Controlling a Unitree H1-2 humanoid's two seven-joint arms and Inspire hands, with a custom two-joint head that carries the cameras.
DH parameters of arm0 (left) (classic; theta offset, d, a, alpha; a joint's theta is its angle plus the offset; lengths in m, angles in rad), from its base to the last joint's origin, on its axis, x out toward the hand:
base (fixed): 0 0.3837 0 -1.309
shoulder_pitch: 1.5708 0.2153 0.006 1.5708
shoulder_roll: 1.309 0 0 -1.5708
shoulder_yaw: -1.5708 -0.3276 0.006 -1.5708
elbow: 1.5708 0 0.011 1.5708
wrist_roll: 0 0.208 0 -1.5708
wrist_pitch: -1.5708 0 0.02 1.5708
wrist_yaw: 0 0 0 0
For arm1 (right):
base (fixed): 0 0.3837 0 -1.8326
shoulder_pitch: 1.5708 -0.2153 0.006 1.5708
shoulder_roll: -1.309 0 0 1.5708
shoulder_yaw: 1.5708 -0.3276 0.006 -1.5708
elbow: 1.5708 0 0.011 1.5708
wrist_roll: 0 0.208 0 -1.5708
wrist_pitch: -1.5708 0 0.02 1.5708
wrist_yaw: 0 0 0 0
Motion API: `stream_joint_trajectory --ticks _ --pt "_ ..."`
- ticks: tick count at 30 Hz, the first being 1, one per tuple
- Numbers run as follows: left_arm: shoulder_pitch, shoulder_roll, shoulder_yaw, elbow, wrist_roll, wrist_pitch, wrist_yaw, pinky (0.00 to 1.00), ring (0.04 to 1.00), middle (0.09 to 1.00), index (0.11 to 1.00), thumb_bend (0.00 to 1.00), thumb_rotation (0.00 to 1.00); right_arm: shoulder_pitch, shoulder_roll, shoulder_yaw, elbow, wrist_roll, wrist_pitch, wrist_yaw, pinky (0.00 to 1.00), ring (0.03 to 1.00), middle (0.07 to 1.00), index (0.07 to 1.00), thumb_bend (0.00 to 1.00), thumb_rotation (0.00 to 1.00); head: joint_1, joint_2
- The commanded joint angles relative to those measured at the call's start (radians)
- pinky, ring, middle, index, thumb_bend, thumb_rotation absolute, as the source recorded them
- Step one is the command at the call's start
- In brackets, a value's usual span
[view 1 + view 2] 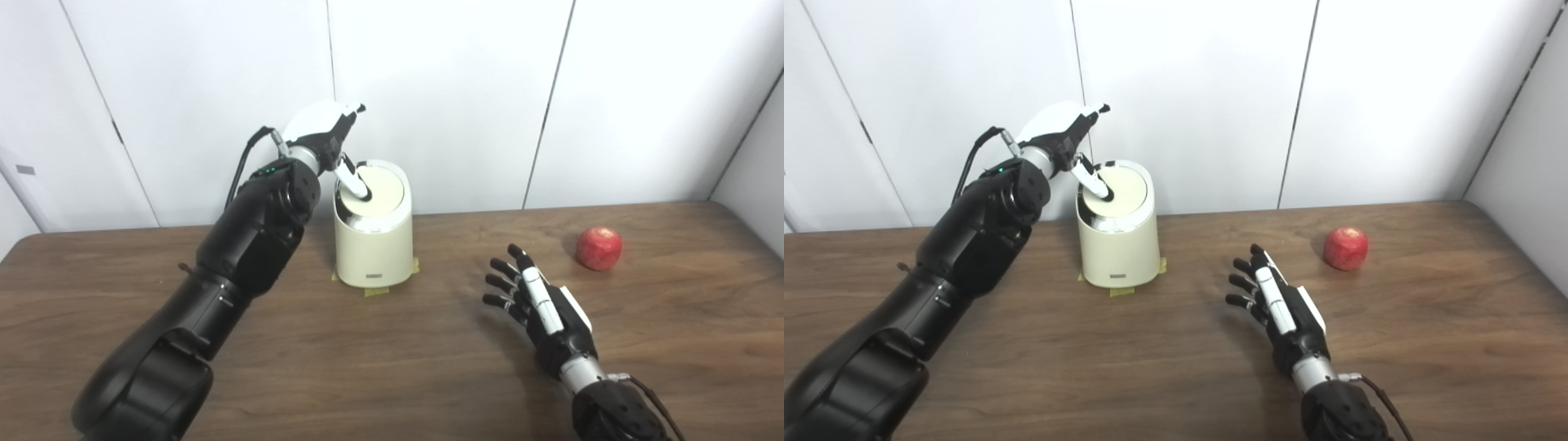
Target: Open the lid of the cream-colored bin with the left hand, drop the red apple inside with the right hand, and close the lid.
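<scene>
The cream bin [373, 242] stands just under my left hand [324, 131], taped to the table [392, 343] at its base. One finger [354, 182] of that hand presses down on the lid [381, 191], which lies shut in its rim; I cannot see what is inside. The hand grips nothing, and its other fingers are hard to make out against the white wall. My right hand [542, 306] hovers low over the table, fingers spread and empty. The red apple [599, 248] sits beyond it to its right, well apart from the bin.
</scene>
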Motion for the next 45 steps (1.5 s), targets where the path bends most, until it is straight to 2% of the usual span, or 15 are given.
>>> stream_joint_trajectory --ticks 1,20,30,35,41,45 --pt "-0.068 0.022 -0.003 -0.008 0.035 -0.037 0.038 1.0 0.976 0.995 1.0 0.92 0.0 -0.043 -0.001 -0.001 -0.046 0.002 -0.016 0.002 0.74 0.854 0.886 0.968 0.52 0.85 -0.006 0.003" --pt "-0.022 0.03 -0.089 -0.01 0.145 -0.121 0.02 1.0 0.998 0.987 1.0 0.98 0.02 -0.041 0.006 0.007 -0.063 -0.019 -0.008 -0.002 0.73 0.84 0.868 0.953 0.54 0.85 -0.022 0.014" --pt "0.007 0.033 -0.104 -0.04 0.154 -0.133 -0.042 1.0 0.993 0.981 1.0 0.97 0.05 -0.045 0.014 0.004 -0.065 -0.014 -0.004 -0.003 0.72 0.837 0.865 0.953 0.53 0.83 -0.032 0.021" --pt "0.014 0.038 -0.088 -0.053 0.137 -0.134 -0.068 1.0 0.997 0.986 0.998 0.97 0.04 -0.045 0.015 0.005 -0.073 -0.016 0.001 -0.004 0.72 0.839 0.865 0.955 0.53 0.83 -0.028 0.025" --pt "0.017 0.061 -0.038 -0.127 0.12 -0.095 -0.12 1.0 0.978 0.974 0.979 0.95 0.04 -0.049 0.021 -0.002 -0.07 -0.01 0.006 -0.009 0.73 0.839 0.863 0.949 0.53 0.82 -0.034 0.028" --pt "0.019 0.113 0.041 -0.278 0.057 -0.02 -0.236 0.98 0.971 0.973 0.959 0.87 0.04 -0.05 0.022 -0.003 -0.082 -0.012 0.011 -0.01 0.72 0.835 0.859 0.947 0.51 0.82 -0.031 0.033"
